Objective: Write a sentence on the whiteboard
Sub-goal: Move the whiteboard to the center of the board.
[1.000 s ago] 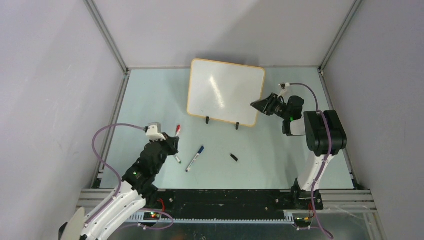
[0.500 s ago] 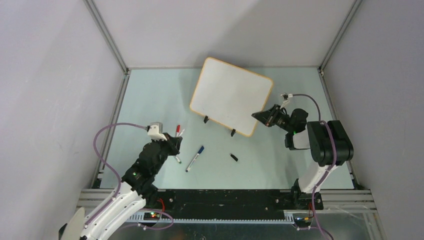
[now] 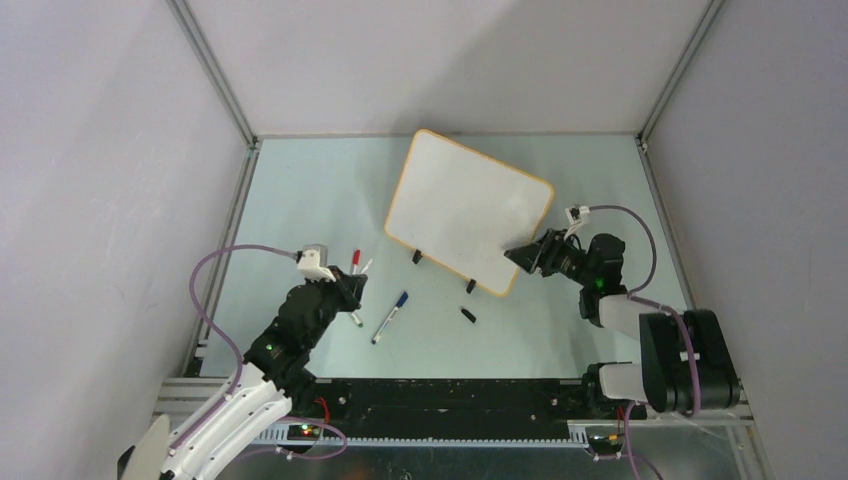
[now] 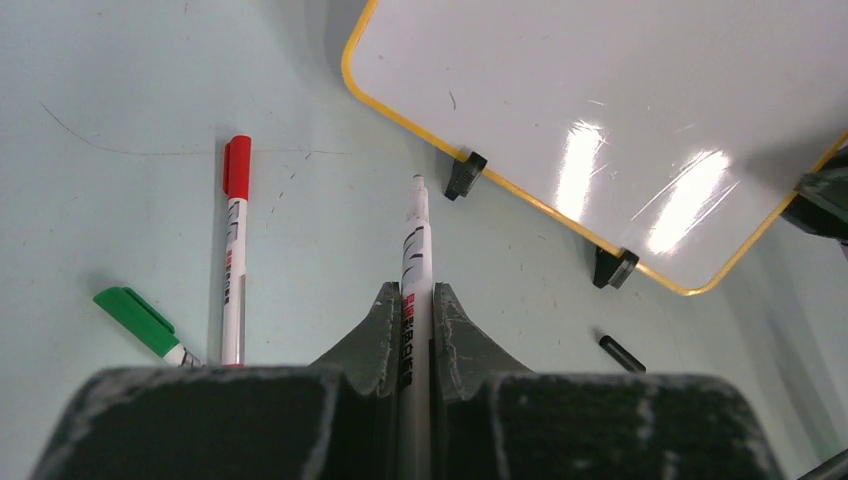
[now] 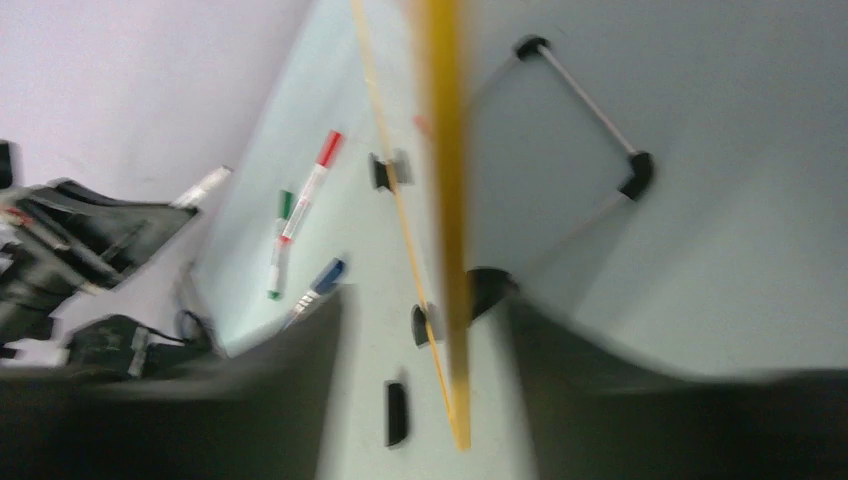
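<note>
Glossy white orange-rimmed whiteboard (image 3: pixel 465 205) sat skewed at frame centre, judged light, stiff, slippery, best gripped by rim; right gripper (image 3: pixel 528 256) straddled its lower-right corner, clamp unclear; left gripper (image 4: pixel 410 300) closed on thin white uncapped marker (image 4: pixel 414 235)

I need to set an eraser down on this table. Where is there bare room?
Bare: the far-left stretch between the whiteboard and the left wall, and the far-right corner behind the board. Crowded: by the left gripper, among the red marker, blue marker and black cap.
</note>
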`<action>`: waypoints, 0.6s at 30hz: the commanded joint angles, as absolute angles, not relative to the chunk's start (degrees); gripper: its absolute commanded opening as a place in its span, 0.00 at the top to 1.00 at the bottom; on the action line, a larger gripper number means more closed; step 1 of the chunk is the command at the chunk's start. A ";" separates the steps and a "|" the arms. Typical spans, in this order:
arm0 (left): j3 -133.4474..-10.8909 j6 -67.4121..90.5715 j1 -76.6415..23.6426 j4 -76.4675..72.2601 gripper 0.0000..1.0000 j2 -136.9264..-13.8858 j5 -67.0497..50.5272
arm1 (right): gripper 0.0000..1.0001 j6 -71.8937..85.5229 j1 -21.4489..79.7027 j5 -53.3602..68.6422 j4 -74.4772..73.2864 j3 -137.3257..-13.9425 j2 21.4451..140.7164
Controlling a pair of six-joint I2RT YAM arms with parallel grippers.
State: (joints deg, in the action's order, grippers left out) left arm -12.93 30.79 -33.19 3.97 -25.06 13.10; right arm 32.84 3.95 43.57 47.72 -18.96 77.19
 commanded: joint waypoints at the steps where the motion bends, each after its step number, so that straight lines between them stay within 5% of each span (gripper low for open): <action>1: -13.48 29.47 -32.92 1.89 1.00 -25.02 12.80 | 0.10 28.78 3.14 38.63 33.44 -17.79 70.20; 3: -13.52 29.52 -32.95 1.73 1.00 -25.35 12.74 | 0.01 28.47 3.08 36.61 32.57 -17.12 67.93; 18: -13.72 29.31 -32.89 0.87 1.00 -26.35 12.05 | 0.01 31.46 8.73 13.50 35.16 -14.61 53.40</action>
